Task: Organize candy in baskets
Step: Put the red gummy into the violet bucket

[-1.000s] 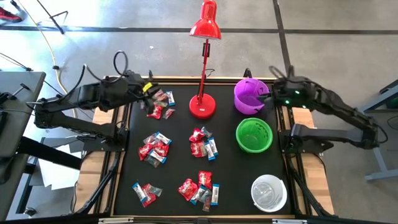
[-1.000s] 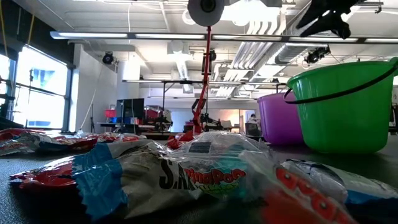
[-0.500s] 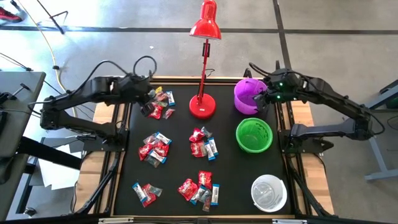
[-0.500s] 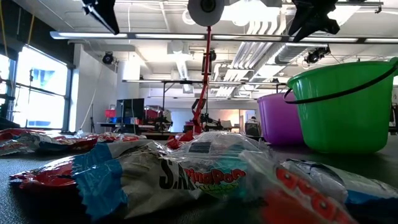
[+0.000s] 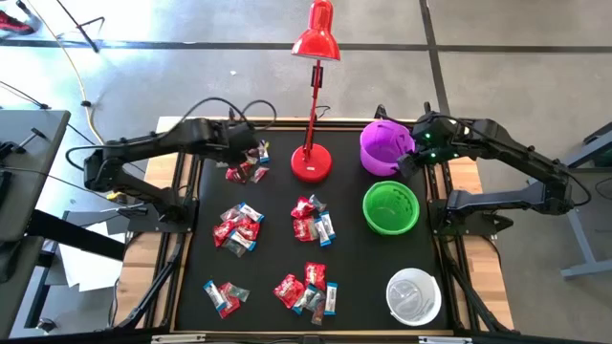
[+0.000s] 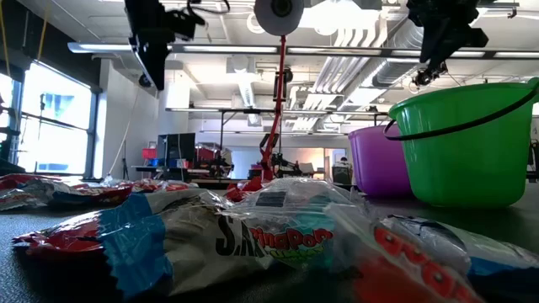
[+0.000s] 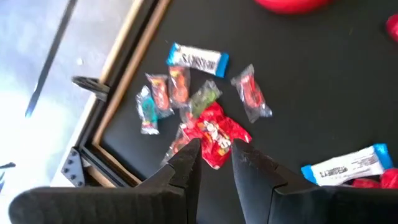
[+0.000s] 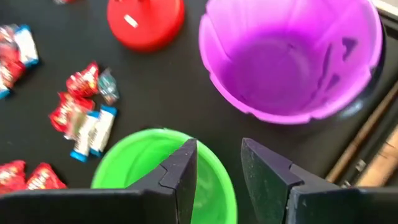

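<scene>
From above: left gripper (image 5: 251,153) over the candy pile (image 5: 247,170) at the far left corner of the black table (image 5: 354,268), just beside the wooden edge. Right gripper (image 5: 413,155) over the seam between purple basket (image 5: 385,145) and green basket (image 5: 390,207), close to the right edge. White basket (image 5: 413,295) alone in the near right corner. Four more candy clusters spread over the left and middle (open black lanes between them). Red lamp base (image 5: 311,164) between the far pile and the purple basket.

At table height: both grippers high, well clear of the surface. Wrappers (image 6: 253,236) filling the foreground; green and purple baskets standing at the right.

Past the left wrist: fingers (image 7: 186,163) slightly parted, nothing between them, poised above a red wrapper (image 7: 214,130) in the corner pile. Table rim (image 7: 124,81) running close by, with little room on that side.

Past the right wrist: fingers (image 8: 180,171) apart and empty, above the green basket's rim and just short of the purple basket. Both baskets bare inside, as far as visible.
</scene>
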